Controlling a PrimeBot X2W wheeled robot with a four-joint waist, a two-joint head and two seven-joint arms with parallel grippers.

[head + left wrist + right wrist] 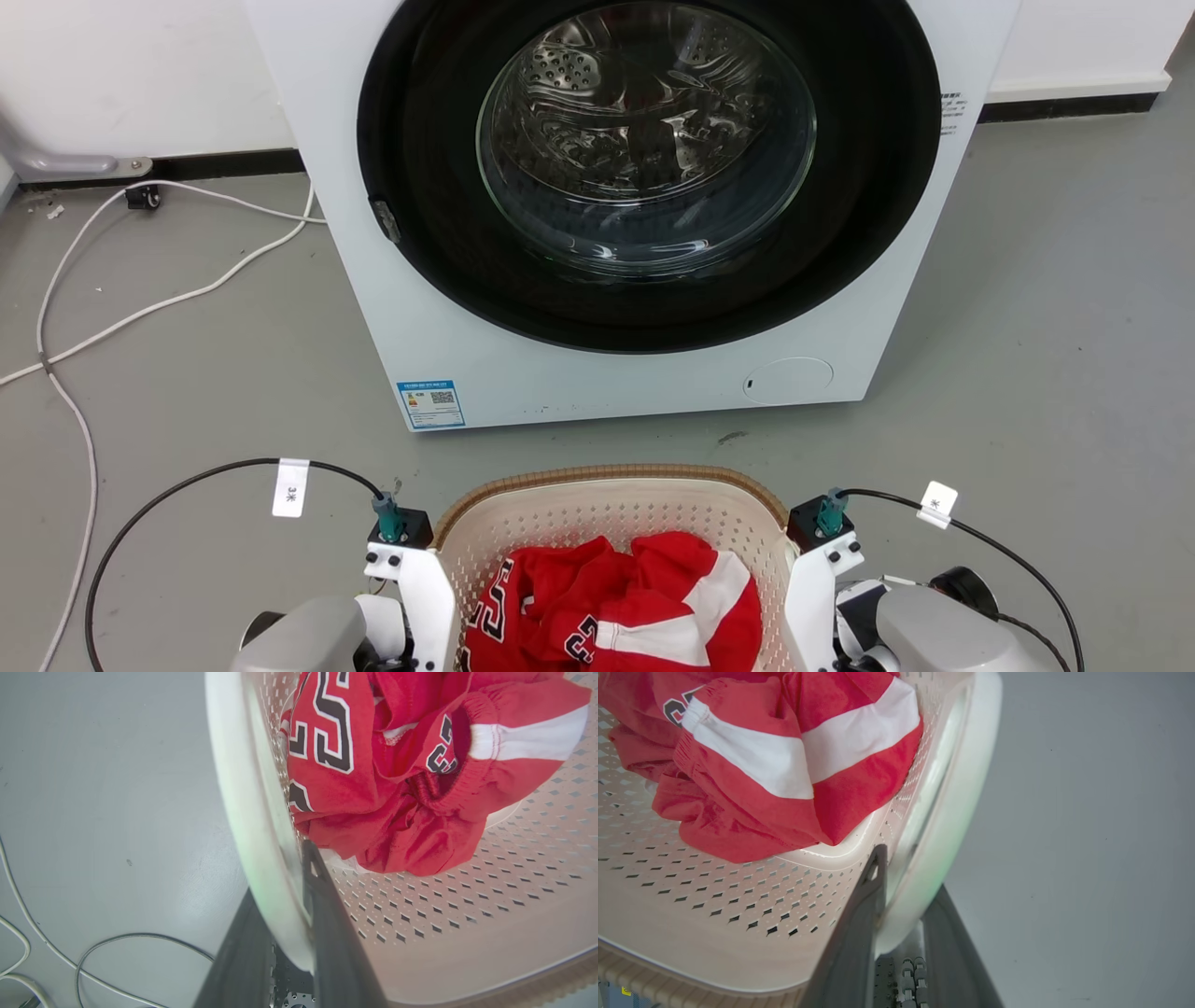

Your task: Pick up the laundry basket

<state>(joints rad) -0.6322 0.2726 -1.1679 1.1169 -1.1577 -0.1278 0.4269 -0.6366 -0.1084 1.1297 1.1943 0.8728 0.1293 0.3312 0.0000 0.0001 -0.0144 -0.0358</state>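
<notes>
**A:** Where is the laundry basket (616, 509), the cream-white perforated plastic one with the brown woven-look rim?

**B:** It is between the two grippers, with its open mouth facing up, in front of the white front-loading washing machine (448, 336). Its long axis seems to run from one gripper to the other. The near side is cut off, so I am not fully sure.

**A:** And the grippers?

**B:** The left gripper (280, 872) is clamped on the white left side handle (243, 812), one dark finger inside the wall and one outside. The right gripper (908, 870) grips the right side handle (957, 802) in the same way.

**A:** How does the basket look?

**B:** It has rounded corners and small diamond holes. A crumpled red cloth garment (560, 579) with white stripes and black numerals lies inside, between the grippers.
</notes>
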